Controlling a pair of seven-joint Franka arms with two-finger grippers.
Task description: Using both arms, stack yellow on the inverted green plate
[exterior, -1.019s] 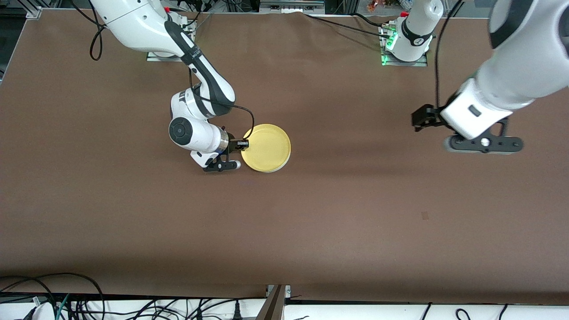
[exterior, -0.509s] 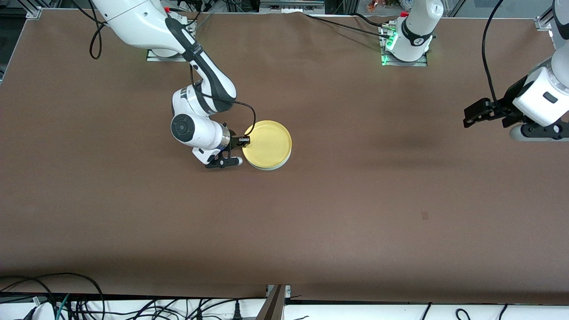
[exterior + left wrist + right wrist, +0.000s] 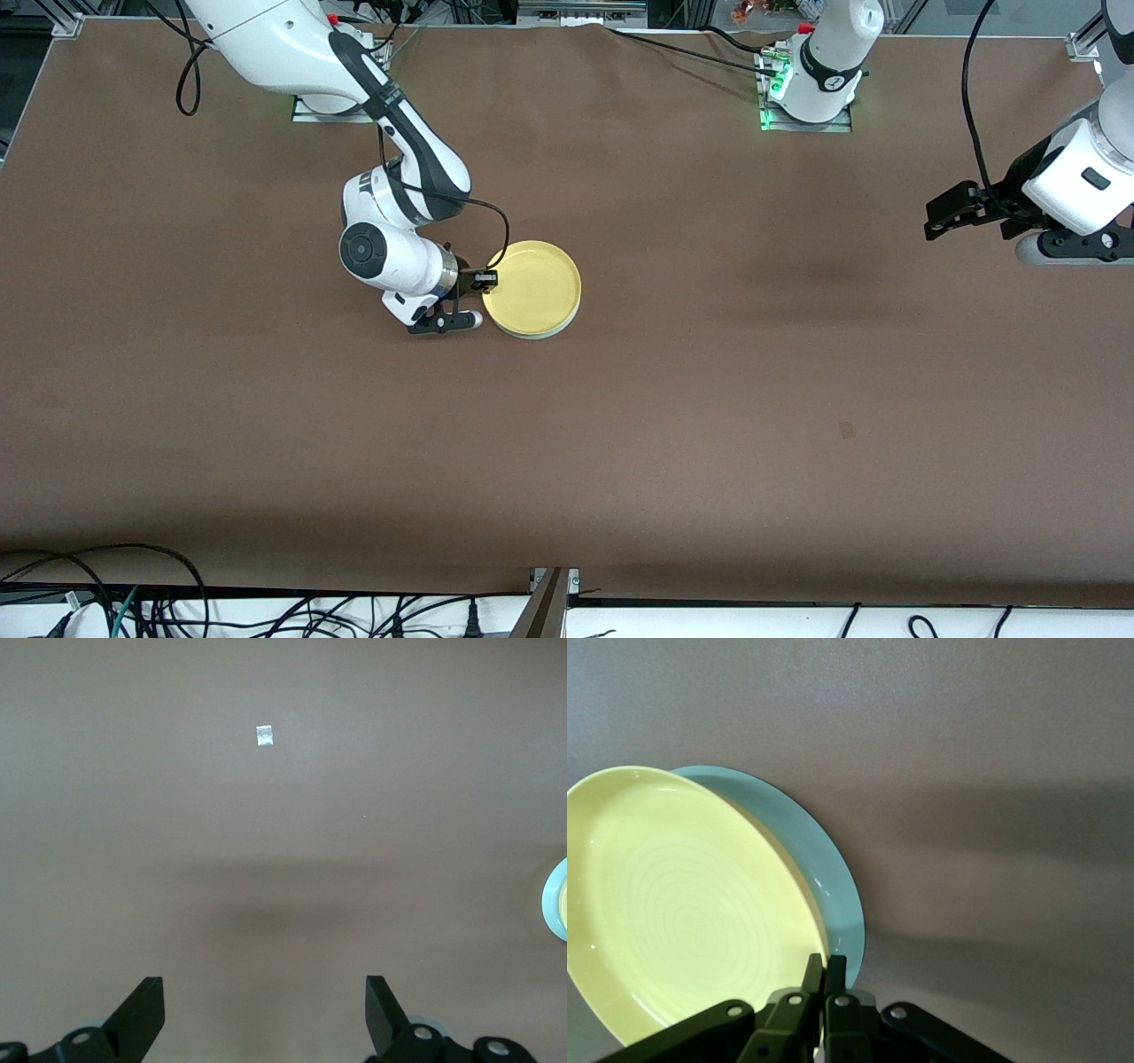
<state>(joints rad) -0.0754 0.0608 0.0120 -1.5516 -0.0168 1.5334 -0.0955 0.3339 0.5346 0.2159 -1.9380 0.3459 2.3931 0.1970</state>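
The yellow plate lies right way up on the pale green plate, which shows only as a thin rim beneath it, mid-table toward the right arm's end. In the right wrist view the yellow plate covers most of the green plate. My right gripper is shut on the yellow plate's rim, and it also shows in the right wrist view. My left gripper is open and empty, high over the table at the left arm's end. In the left wrist view its fingers stand wide apart.
The brown table is bare around the plates. A small pale mark sits on it nearer the front camera, also seen in the left wrist view. The stacked plates' edge shows there too. Cables run along the table's front edge.
My left arm has swung further toward the left arm's end of the table. The yellow plate and my right gripper have shifted slightly, then stayed still.
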